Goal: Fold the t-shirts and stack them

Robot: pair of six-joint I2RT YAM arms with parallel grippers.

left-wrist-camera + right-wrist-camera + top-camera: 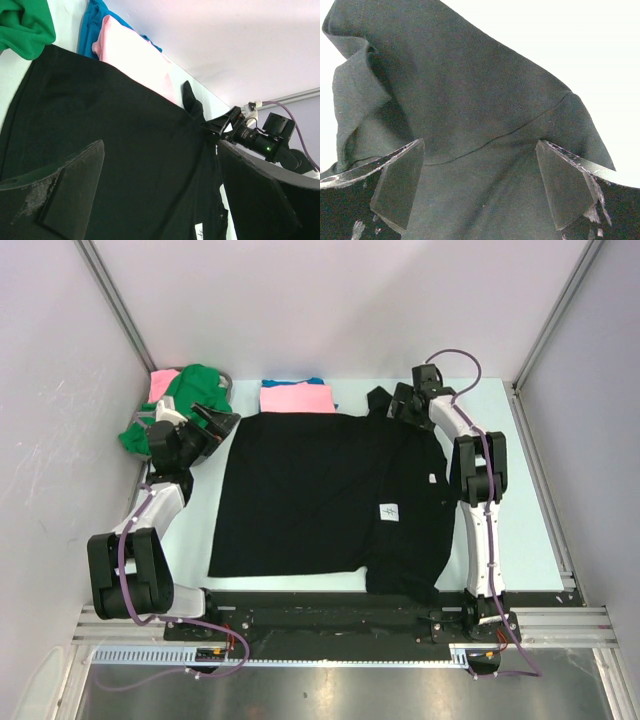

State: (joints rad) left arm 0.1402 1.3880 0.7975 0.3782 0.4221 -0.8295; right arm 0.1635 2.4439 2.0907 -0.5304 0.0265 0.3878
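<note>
A large black t-shirt (320, 495) lies spread flat mid-table, its small white label (391, 512) facing up. Behind it sits a folded pink t-shirt (297, 397) on a blue one (315, 382). A crumpled green t-shirt (195, 390) lies at the back left. My left gripper (215, 422) hovers open at the black t-shirt's back left corner; in its wrist view the black t-shirt (125, 150) fills the space between the fingers (70, 190). My right gripper (395, 403) stands open over the back right sleeve (470, 100), with nothing pinched between its fingers (400, 185).
Another pink cloth (163, 383) peeks from under the green t-shirt. Grey walls close in the table on the left, back and right. A black bar (330, 605) runs along the near edge by the arm bases.
</note>
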